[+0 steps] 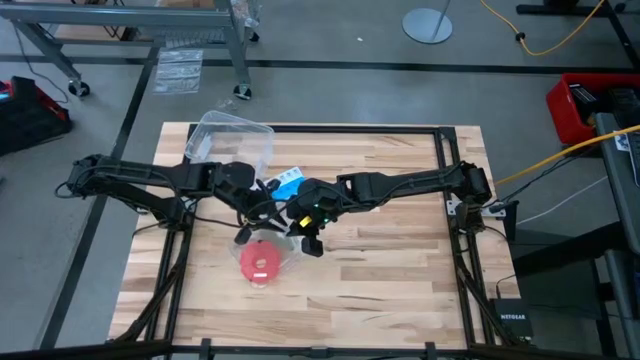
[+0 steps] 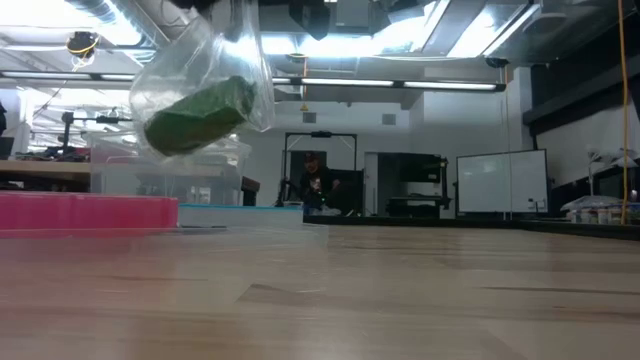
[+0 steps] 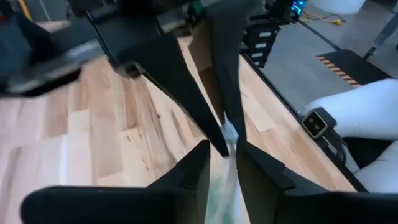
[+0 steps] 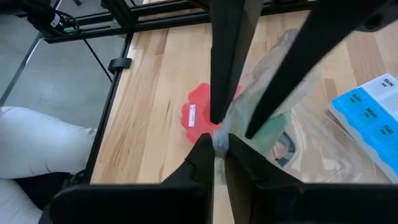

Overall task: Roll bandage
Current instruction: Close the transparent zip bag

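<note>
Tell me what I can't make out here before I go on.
- Bandage: low view shows only a green bundle inside the clear bag; rolled or loose, unclear.
- High view: both arms cover the bag and the grip point.
- Left claw, right claw: bag's contents blurred, hidden by fingers.

From above I can't make out the bandage; where the two grippers meet at mid-table, dark arm links cover it, and only the low view shows it as a green bundle inside a clear plastic bag whose top runs off the picture's upper edge. What grips the bag there is out of frame. My left gripper is closing on a thin clear edge, blurred; the green below it is too smeared to name. The right gripper hides part of the red disc. The pill box is cut off by the picture's edge.
</note>
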### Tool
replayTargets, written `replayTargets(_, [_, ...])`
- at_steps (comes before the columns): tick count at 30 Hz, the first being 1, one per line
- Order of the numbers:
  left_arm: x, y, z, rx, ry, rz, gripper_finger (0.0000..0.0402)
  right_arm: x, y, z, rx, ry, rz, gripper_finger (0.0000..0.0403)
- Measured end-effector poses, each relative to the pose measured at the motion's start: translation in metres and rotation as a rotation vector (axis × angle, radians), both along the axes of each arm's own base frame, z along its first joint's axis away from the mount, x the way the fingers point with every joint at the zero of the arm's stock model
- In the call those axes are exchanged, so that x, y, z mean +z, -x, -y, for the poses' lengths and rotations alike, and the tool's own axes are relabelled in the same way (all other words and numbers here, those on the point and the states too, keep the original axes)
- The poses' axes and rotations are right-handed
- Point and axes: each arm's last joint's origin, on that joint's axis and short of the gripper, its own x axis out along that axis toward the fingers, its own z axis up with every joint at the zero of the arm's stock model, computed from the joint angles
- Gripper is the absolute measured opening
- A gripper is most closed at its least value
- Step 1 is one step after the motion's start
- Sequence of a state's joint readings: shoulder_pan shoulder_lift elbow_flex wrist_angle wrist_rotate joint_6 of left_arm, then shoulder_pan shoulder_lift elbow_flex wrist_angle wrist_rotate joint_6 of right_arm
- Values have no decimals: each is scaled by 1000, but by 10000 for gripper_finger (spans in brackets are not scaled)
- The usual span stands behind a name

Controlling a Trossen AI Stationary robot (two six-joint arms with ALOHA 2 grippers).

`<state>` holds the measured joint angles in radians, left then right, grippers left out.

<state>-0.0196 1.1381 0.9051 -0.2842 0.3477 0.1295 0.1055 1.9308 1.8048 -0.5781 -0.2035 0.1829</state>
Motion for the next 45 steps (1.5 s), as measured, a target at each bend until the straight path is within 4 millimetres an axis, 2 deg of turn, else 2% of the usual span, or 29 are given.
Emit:
replayTargets(9, [-2, 1, 0, 2, 20, -36, 39, 0, 0, 0, 2, 3, 7, 21])
replayTargets(14, [-2, 1, 0, -1, 16, -34, 5, 1, 0, 0, 2, 3, 9, 21])
replayTargets(17, [-2, 1, 0, 3, 22, -38, 3, 0, 0, 0, 2, 3, 9, 25])
replayTargets(20, [-3, 2, 0, 11, 35, -53, 1, 1, -1, 1, -34, 4, 6, 46])
replayTargets(29, [-6, 4, 0, 19, 45, -99, 0, 6, -5, 3, -99, -2, 67, 152])
replayTargets(33, [-6, 4, 0, 20, 46, -99, 0, 6, -5, 2, -102, -5, 66, 175])
replayTargets(38, [-6, 4, 0, 20, 46, -97, 0, 5, -5, 2, -114, -21, 59, 165])
replayTargets(45, [-6, 4, 0, 20, 46, -97, 0, 5, -5, 2, -114, -21, 59, 96])
